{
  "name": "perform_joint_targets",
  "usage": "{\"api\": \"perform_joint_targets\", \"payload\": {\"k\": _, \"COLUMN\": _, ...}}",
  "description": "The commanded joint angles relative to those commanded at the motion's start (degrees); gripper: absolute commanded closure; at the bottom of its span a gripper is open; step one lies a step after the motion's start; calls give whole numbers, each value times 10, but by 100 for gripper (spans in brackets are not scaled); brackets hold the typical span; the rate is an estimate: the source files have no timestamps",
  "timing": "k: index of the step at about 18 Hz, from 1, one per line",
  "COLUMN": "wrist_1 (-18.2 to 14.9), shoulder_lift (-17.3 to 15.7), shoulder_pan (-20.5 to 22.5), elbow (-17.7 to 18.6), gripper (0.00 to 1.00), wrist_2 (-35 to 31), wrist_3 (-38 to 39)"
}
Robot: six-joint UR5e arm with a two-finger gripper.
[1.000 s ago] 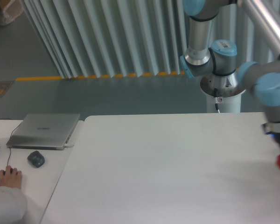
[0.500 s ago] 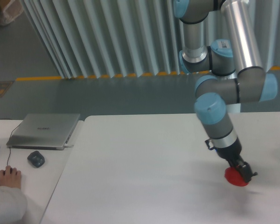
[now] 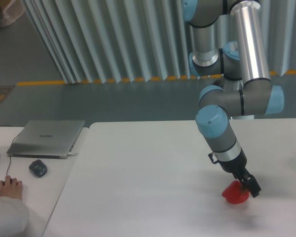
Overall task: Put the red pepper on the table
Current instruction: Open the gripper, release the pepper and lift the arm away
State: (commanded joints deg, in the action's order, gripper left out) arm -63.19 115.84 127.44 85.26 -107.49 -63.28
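Red pepper just let go by the opening claw, low over the right side of the white counter

The arm reaches down at a slant from the back right, and its claw (image 3: 246, 188) is opening at the red pepper (image 3: 235, 193), releasing it from the upper right side. The pepper sits at the counter (image 3: 148, 168) surface or just above it; from here I cannot tell whether it actually touches. It is toward the front right part of the counter, well apart from the left edge. Off to the left, on the narrower desk (image 3: 59, 173), lies a closed grey laptop (image 3: 47, 138), with a dark mouse (image 3: 38, 168) just in front of it, and a person's hand (image 3: 11, 187) rests near the mouse at the desk's front
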Motion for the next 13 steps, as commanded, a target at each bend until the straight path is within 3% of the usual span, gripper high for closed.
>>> {"api": "perform_joint_targets", "payload": {"k": 5, "wrist_1": -11, "shoulder_lift": -54, "shoulder_pan": 75, "elbow": -8, "gripper": 0, "wrist_2": 81, "wrist_3": -19}}
{"api": "perform_joint_targets", "payload": {"k": 6, "wrist_1": -49, "shoulder_lift": -61, "shoulder_pan": 113, "elbow": -29, "gripper": 0, "wrist_2": 115, "wrist_3": -51}}
{"api": "perform_joint_targets", "payload": {"k": 9, "wrist_1": -173, "shoulder_lift": -31, "shoulder_pan": 184, "elbow": -115, "gripper": 0, "wrist_2": 130, "wrist_3": -209}}
{"api": "perform_joint_targets", "payload": {"k": 13, "wrist_1": -173, "shoulder_lift": -12, "shoulder_pan": 212, "elbow": -118, "gripper": 0, "wrist_2": 166, "wrist_3": -342}}
